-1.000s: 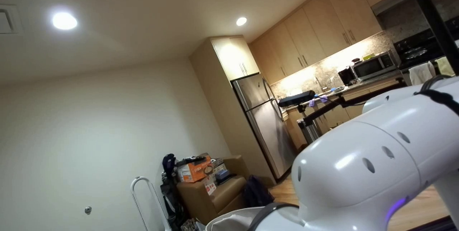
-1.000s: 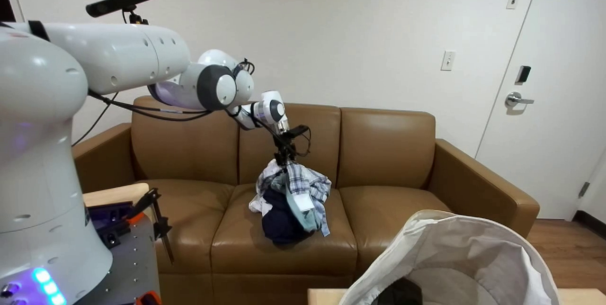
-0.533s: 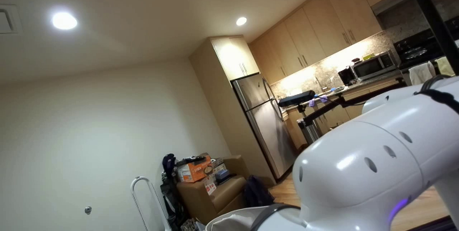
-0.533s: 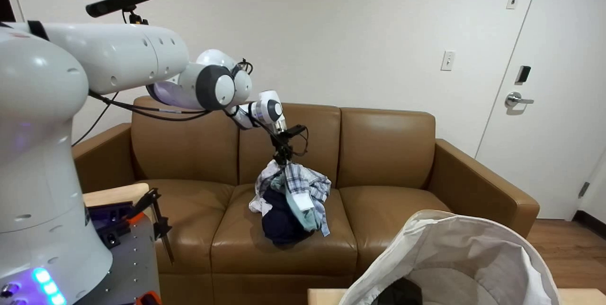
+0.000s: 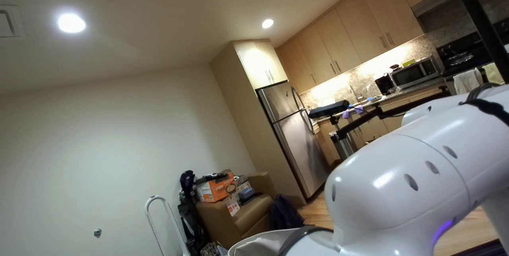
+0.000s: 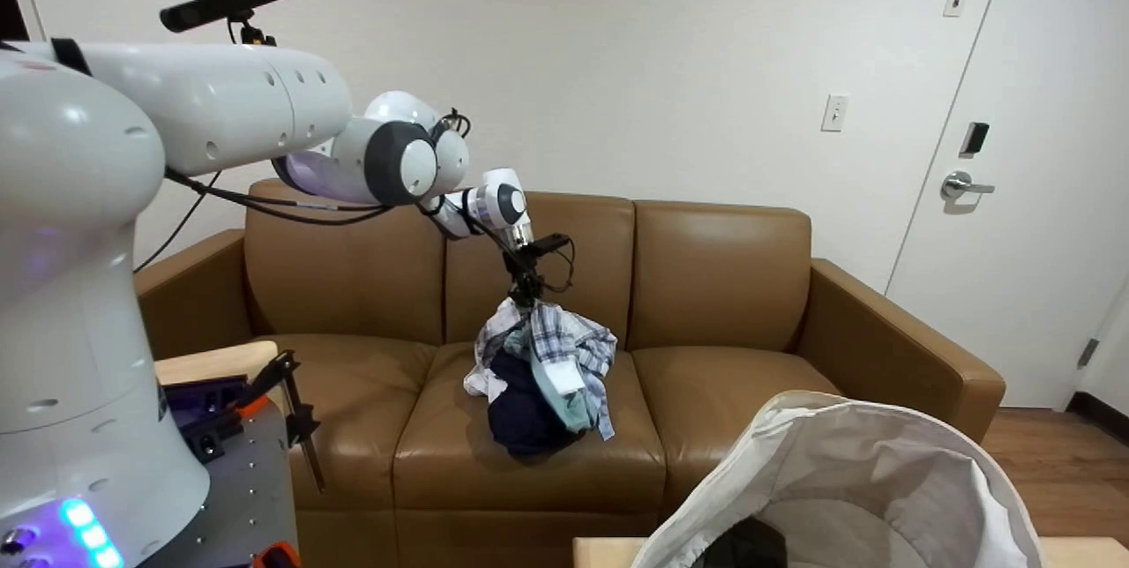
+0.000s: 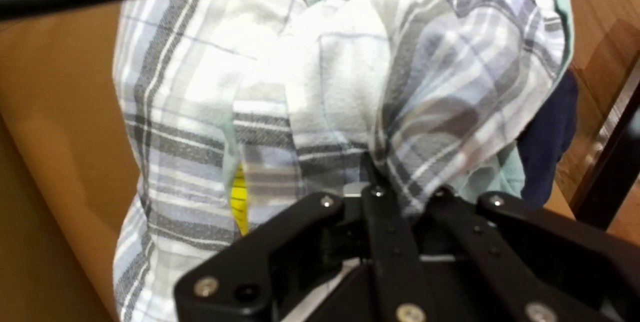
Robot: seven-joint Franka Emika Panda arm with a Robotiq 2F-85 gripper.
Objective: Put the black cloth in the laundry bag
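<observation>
in the wrist view, held a bunched fold of plaid cloth [image 7: 330, 87] clenched in the gripper [image 7: 410, 195], low in the middle of the frame. pinched that fold between the black fingers [image 7: 394, 242], nearly together at the tips, with a tuft of it bulging out just above and the rest spread loosely over the middle and upper left of the frame. could not tell the number of layers caught. saw a yellow strip [image 7: 239, 199] with dark marks through a gap in the plaid, just left of the gripper. saw pale green cloth [image 7: 512, 169] along the right edge of the plaid, and navy cloth [image 7: 550, 139] beyond, at the right of the frame.

in an exterior view, had the white arm [image 6: 247, 96] across the upper left of the frame, with the gripper angled down into the top of a heap of clothes [image 6: 542, 374], on the middle of the brown sofa [image 6: 706, 281]. found the black cloth [image 6: 750, 546] inside the laundry bag [image 6: 869, 471], at the lower right of the frame, crumpled at the left of the inside, partly cut off by the bottom edge and well apart from the gripper.
</observation>
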